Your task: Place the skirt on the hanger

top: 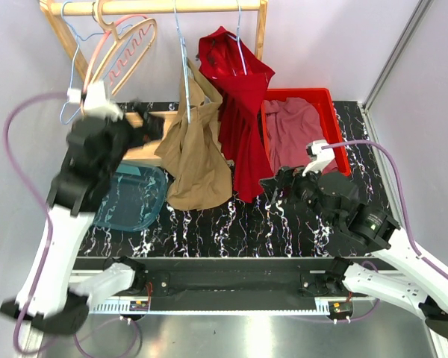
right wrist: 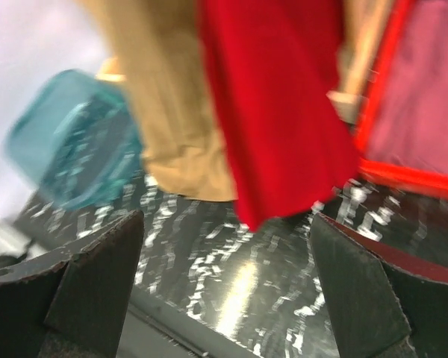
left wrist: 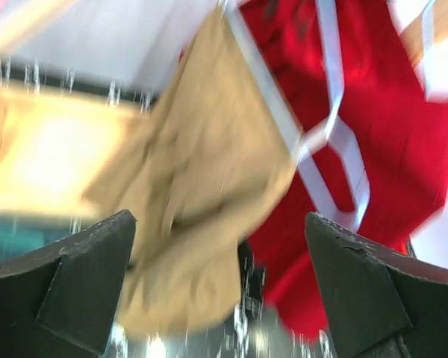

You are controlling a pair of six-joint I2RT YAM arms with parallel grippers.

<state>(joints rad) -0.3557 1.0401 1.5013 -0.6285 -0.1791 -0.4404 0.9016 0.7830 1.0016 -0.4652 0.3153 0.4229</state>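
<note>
From above, the tan skirt [top: 198, 156] hangs on a thin wire hanger [top: 182, 45] from the wooden rail [top: 164, 7]. Just beside it on the right is a red dress [top: 239, 119]. The left gripper [top: 151, 128] is a dark blur near the skirt's left edge, so its jaws are hard to make out here. The right gripper [top: 278, 183] sits low by the hem of the red dress, and its jaws are also hard to see. Only this view shows the rail, the spare hangers [top: 127, 48] and the whole black table [top: 231, 224]. The left wrist view is blurry. It shows what the top view hides: the two dark fingers [left wrist: 82, 276] are spread wide apart with nothing pinched between them. The skirt and the wire of the hanger are just ahead, with the red dress behind. The top of the hanger is cut off. The right wrist view is blurry too. Its fingers [right wrist: 89, 276] are spread wide and hold nothing. Only the bottoms of the skirt and the red dress show. A blue tub [right wrist: 67, 142] is on the left. A red bin [right wrist: 381, 119] is cut off at the right.
</note>
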